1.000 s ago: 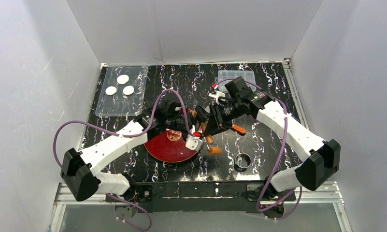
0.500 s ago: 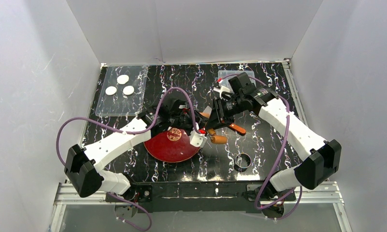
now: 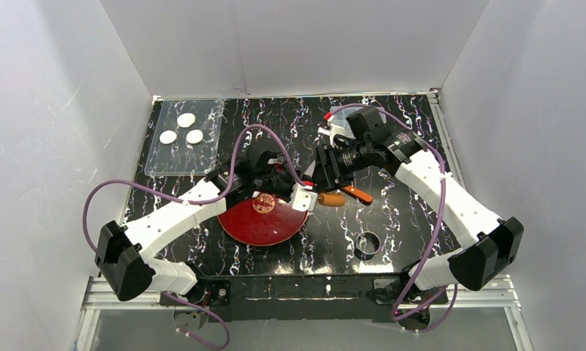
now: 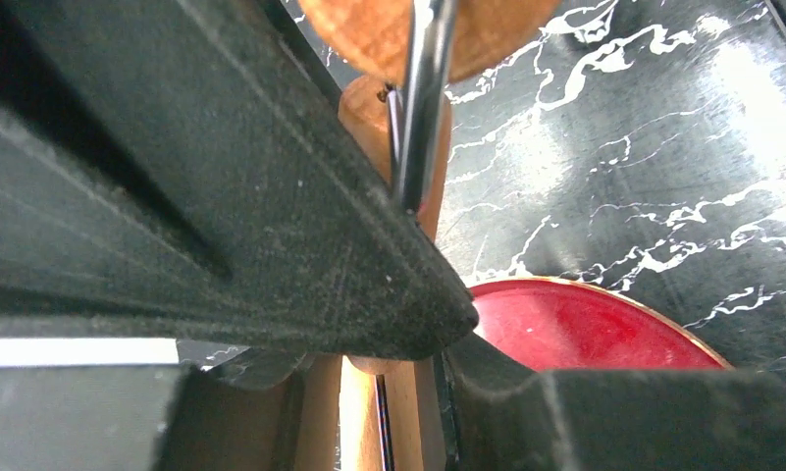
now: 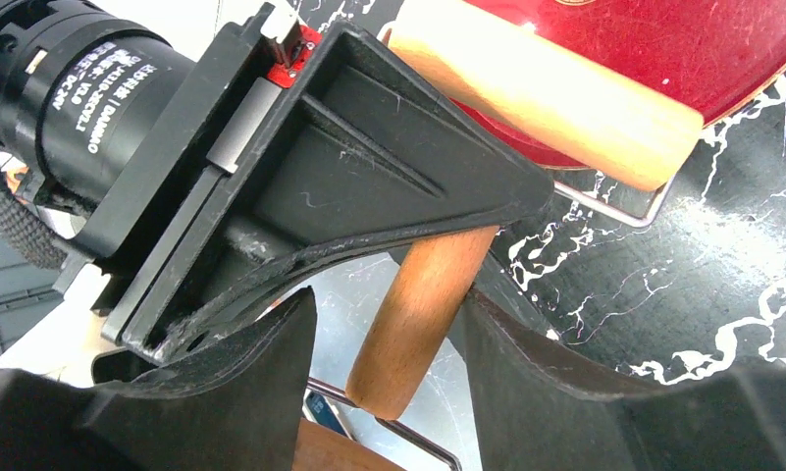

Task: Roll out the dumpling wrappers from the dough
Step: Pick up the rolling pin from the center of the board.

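My left gripper [image 3: 305, 198] is shut on the handle [image 4: 389, 392] of a wooden roller [image 3: 332, 199] just past the right rim of the red plate [image 3: 264, 223]. Its jaws press the handle from both sides in the left wrist view [image 4: 438, 343]. My right gripper [image 3: 323, 171] stands open around the same handle [image 5: 423, 314]. That handle leans on one finger, with a gap to the other. The roller's barrel [image 5: 546, 93] hangs over the plate's edge [image 5: 683, 39]. Three dumpling wrappers [image 3: 186, 119] lie in a clear tray [image 3: 158, 164] at the far left. The dough is out of view.
A metal ring cutter [image 3: 368, 243] sits near the front, right of the plate. A clear lidded box [image 3: 357, 114] stands at the back right, partly behind my right arm. An orange-handled tool [image 3: 360, 194] lies under the right wrist. White walls enclose the black marbled table.
My left gripper has closed on the roller's handle and my right gripper has opened off it. The roller has shifted a little towards the far side.
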You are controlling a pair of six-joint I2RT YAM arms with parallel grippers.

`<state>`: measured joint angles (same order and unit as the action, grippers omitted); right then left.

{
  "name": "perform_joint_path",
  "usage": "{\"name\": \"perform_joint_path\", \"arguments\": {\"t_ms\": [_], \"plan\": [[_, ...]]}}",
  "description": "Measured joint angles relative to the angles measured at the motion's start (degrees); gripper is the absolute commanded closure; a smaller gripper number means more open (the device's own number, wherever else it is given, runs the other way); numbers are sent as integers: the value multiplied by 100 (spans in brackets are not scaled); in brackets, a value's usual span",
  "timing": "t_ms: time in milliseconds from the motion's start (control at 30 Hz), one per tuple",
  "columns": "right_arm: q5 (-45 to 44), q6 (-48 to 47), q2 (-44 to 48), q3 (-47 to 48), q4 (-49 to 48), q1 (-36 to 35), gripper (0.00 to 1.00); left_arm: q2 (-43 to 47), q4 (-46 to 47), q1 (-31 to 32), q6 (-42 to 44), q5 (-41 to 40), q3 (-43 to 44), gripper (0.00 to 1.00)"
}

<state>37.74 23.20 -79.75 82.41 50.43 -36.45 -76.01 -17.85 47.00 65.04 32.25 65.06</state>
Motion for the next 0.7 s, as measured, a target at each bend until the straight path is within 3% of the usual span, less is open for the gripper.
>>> {"name": "perform_joint_path", "arguments": {"t_ms": [600, 700], "plan": [[-15, -490, 142, 269, 44, 4, 30, 87, -151, -4, -879, 175, -306, 100], [111, -442, 531, 260, -450, 0, 27, 101, -326, 0, -785, 181, -378, 100]]}}
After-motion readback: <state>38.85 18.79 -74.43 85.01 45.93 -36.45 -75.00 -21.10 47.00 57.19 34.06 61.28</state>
